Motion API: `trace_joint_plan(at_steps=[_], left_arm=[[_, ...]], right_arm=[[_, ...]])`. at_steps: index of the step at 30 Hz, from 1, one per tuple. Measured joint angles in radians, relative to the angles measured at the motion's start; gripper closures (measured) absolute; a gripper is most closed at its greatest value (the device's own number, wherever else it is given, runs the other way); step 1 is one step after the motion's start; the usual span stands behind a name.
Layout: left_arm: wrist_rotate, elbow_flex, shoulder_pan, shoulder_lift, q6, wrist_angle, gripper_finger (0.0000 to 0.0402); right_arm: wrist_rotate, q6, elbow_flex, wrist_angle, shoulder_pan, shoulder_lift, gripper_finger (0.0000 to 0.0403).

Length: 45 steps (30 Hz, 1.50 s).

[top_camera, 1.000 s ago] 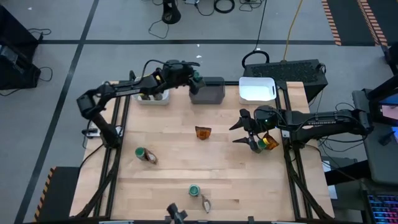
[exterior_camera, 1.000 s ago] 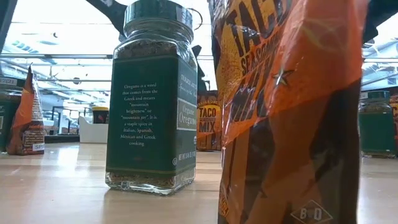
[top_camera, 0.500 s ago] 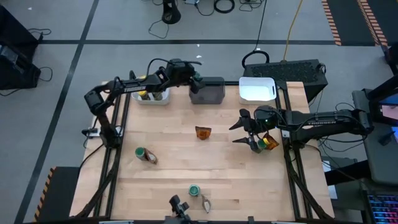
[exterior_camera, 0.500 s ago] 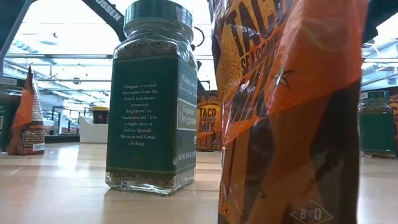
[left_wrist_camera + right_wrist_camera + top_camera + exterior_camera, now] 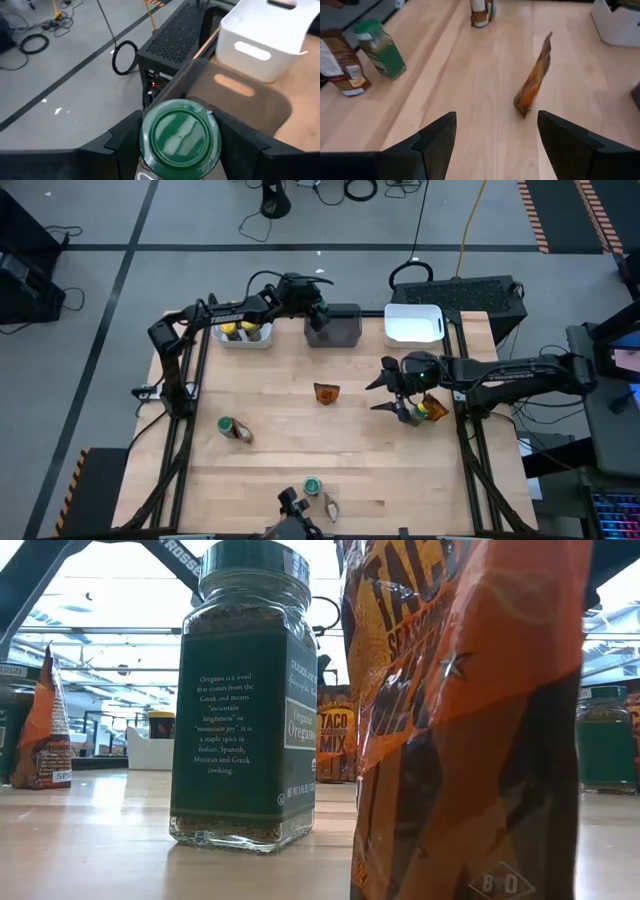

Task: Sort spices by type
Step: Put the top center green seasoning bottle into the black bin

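Note:
My left gripper is at the far edge, shut on a green-lidded jar, over the dark grey bin. My right gripper hangs open at the right side. It faces an orange packet that stands on its bottom edge mid-table. A packet and a jar stand beside its wrist. Two yellow-lidded jars sit in the far left white bin. A green jar and a packet stand at the near edge. My left gripper pinches the green-lidded jar between its two fingers, on the glass body just under the lid. The fingers come from the table's left, slanting down. The jar is lifted clear with its lid up, over the dark grey bin's left end.
A white bin stands at the far right edge. Another green jar with a packet stands toward the left near side. Bare wood lies between the middle packet and the near-edge pair.
My left arm has lowered the green-lidded jar toward the dark grey bin, with its elbow swinging in. My right gripper has hardly moved, still open.

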Motion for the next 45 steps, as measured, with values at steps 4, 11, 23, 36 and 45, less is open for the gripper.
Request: trace_joint_plan(at_steps=[4,11,23,36,45], left_arm=[[0.002,0.000,0.008,0.014,0.043,-0.020,0.0187],[0.082,0.000,0.034,0.013,0.131,-0.036,0.0182],[0.226,-0.001,0.094,0.012,0.148,-0.062,0.0179],[0.314,0.002,0.104,0.012,0.148,-0.059,0.0179],[0.310,0.005,0.137,0.046,0.148,-0.060,0.0179]], right_arm=[[0.012,0.002,0.000,0.012,0.000,0.037,0.0140],[0.006,0.022,0.000,0.070,0.000,0.067,0.0140],[0.006,0.050,0.000,0.076,0.000,0.068,0.0140],[0.006,0.051,0.000,0.075,0.000,0.068,0.0140],[0.006,0.048,0.000,0.076,0.000,0.068,0.0140]])
